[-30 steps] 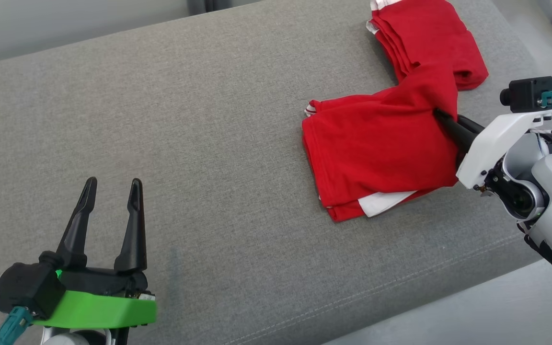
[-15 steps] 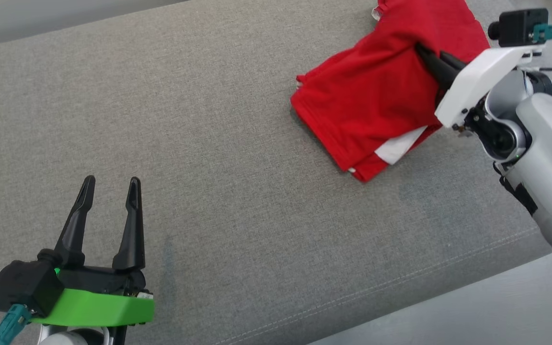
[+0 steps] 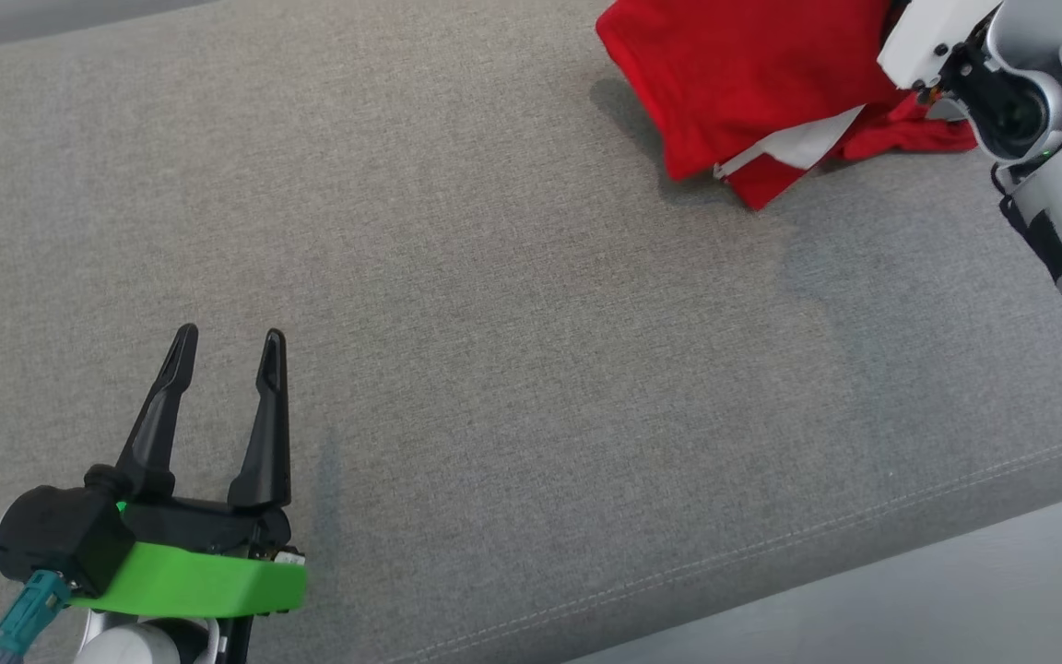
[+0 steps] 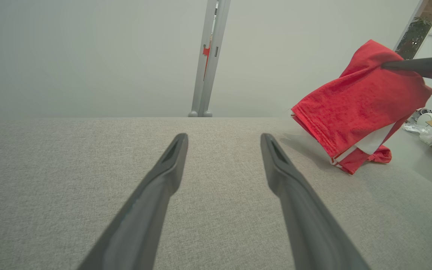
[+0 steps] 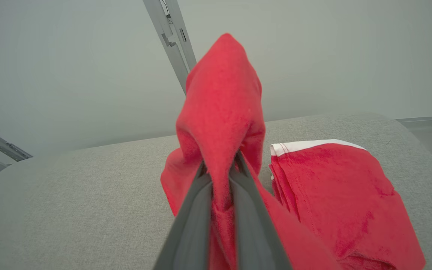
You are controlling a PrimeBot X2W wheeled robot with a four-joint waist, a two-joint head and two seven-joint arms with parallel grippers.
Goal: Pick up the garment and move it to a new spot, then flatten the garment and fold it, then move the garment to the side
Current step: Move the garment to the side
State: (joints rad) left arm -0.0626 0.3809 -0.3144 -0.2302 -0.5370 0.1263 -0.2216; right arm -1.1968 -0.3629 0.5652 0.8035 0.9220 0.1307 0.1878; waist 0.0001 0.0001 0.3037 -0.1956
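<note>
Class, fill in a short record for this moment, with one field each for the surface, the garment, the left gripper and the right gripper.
surface: grey fabric cushion
garment: red with white trim, bunched, partly lifted, lower edge on the cushion
left gripper: open, empty, apart from the garment
right gripper: shut on a fold of the garment
</note>
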